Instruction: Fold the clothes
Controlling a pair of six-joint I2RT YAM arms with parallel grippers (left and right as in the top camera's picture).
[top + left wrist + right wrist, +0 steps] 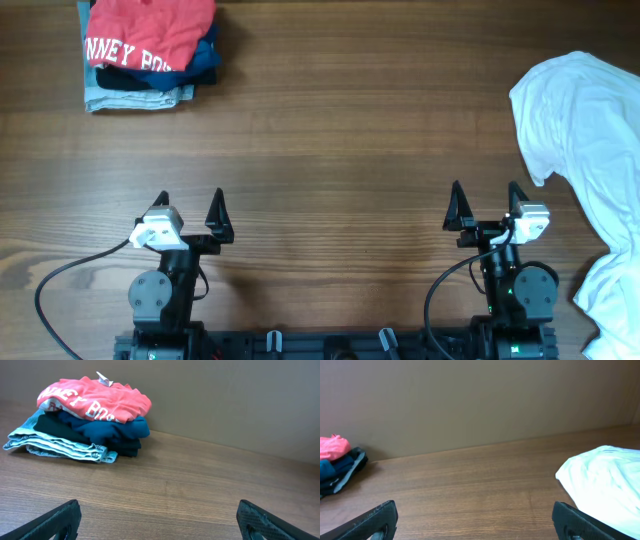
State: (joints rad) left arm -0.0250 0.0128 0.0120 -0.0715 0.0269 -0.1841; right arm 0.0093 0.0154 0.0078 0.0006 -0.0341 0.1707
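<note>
- Fingers of the left gripper: spread wide. In the left wrist view the two dark tips sit at the lower left and lower right corners of the frame, with bare wood between them. They hold nothing and touch nothing.
- Fingers of the right gripper: also spread wide. In the right wrist view one tip sits at each lower corner. Nothing is held and nothing is touched.
- Both grippers stand in the lower part of the overhead frame, the left one at lower left and the right one at lower right, well apart, tips pointing toward the top of the frame.
- Task item: the large plain white T-shirt of thin fabric lies crumpled and unfolded along the right edge of the overhead frame, running from the upper right down to the lower right corner. It is near the right gripper but clear of its tips.
- Support surface: brown wooden table with grain running left to right.
- Stack at the upper left of the overhead frame, well apart from both grippers:
  - top: red garment with white lettering;
  - middle: dark blue garment, folded;
  - bottom: pale blue garment, folded, resting on the table.
</note>
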